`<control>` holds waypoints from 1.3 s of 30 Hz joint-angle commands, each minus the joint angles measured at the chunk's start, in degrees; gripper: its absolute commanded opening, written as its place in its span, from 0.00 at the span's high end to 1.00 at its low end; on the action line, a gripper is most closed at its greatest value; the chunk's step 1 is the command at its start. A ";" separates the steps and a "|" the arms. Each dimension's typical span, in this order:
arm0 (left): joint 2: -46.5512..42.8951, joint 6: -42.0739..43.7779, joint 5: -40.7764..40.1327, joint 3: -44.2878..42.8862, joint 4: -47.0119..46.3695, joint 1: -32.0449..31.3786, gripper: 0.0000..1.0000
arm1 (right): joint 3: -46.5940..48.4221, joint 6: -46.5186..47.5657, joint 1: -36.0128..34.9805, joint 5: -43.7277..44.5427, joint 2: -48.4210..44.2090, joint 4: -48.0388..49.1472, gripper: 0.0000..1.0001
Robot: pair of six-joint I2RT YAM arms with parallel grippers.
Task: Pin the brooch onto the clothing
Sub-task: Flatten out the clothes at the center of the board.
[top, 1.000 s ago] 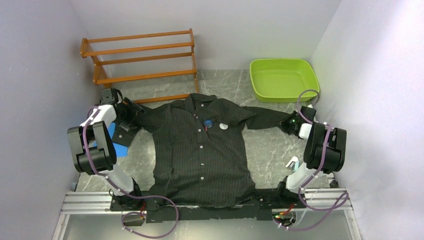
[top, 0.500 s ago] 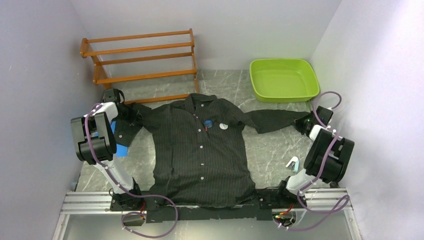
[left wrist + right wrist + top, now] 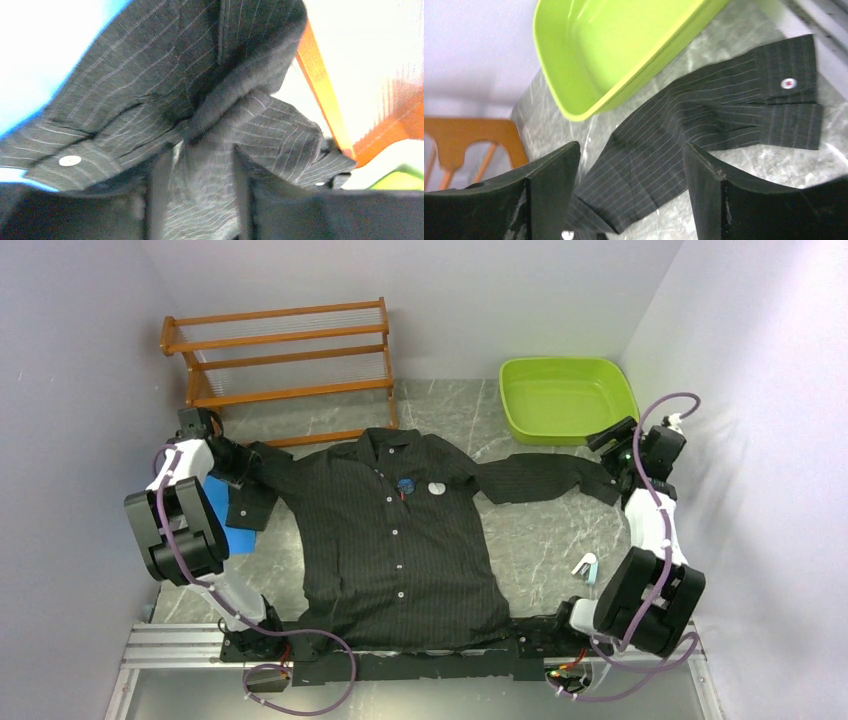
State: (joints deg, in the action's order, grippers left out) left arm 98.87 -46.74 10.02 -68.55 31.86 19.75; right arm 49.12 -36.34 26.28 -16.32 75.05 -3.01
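Clothing [image 3: 400, 540] spread flat, green tub [image 3: 568, 400] beyond, wooden rack [image 3: 290, 392] near sleeve

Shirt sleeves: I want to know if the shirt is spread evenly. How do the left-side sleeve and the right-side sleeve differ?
The left-side sleeve is bunched and loose between the left claw's fingers. The right-side sleeve lies flat on the table, not held by the open right claw. The left-side sleeve bends toward the near edge at its cuff, while the right-side sleeve stretches outward. Both are black pinstripe with a white cuff button.
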 commanded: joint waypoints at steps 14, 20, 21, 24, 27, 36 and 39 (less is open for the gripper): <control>-14.22 20.76 6.53 -1.86 -9.50 -13.15 0.20 | 28.95 24.20 -34.49 -8.44 26.04 -12.81 0.14; -7.91 24.34 10.82 -3.72 -13.55 -21.27 0.22 | 47.30 28.26 -40.91 -9.93 42.64 -18.97 0.18; -6.90 24.66 11.01 -4.01 -13.80 -22.41 0.22 | 50.28 28.65 -41.62 -10.08 45.21 -19.88 0.19; -4.04 25.65 11.63 -4.79 -13.70 -25.33 0.24 | 58.33 29.03 -43.00 -11.25 51.95 -21.13 0.20; -2.43 25.73 12.07 -3.73 -14.37 -27.65 0.26 | 64.75 28.68 -43.96 -13.51 57.95 -20.91 0.23; -8.20 24.64 13.87 7.16 -20.45 -33.34 0.26 | 81.81 26.37 -45.08 -21.43 73.24 -21.10 0.36; -10.64 24.33 14.47 10.34 -21.68 -34.34 0.26 | 82.82 26.17 -45.33 -24.03 74.93 -21.00 0.39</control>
State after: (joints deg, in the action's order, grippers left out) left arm 93.49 -22.59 22.22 -60.71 14.41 -13.41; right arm 128.46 -9.58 -18.55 -35.16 148.49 -24.01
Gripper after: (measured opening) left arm 0.738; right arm 0.630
